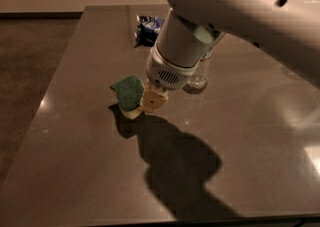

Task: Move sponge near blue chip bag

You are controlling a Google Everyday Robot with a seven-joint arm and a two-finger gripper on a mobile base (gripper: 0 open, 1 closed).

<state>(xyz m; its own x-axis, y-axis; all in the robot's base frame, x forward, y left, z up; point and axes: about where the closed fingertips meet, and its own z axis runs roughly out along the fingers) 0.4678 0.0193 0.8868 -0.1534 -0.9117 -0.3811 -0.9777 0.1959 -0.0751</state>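
The sponge (128,92), dark green on top with pale yellow foam below, hangs tilted a little above the dark table (75,136), with its shadow just under it. My gripper (148,104), with cream-yellow fingers, is shut on the sponge's right end. The blue chip bag (148,27), crumpled dark blue foil, lies farther back on the table, partly hidden by my arm. The sponge and the bag are apart, about two sponge lengths from each other.
A clear water bottle (198,78) stands just right of the gripper, mostly hidden behind my white arm (240,16). The table's left edge (52,78) drops to a brown floor. My arm's shadow falls on the near table.
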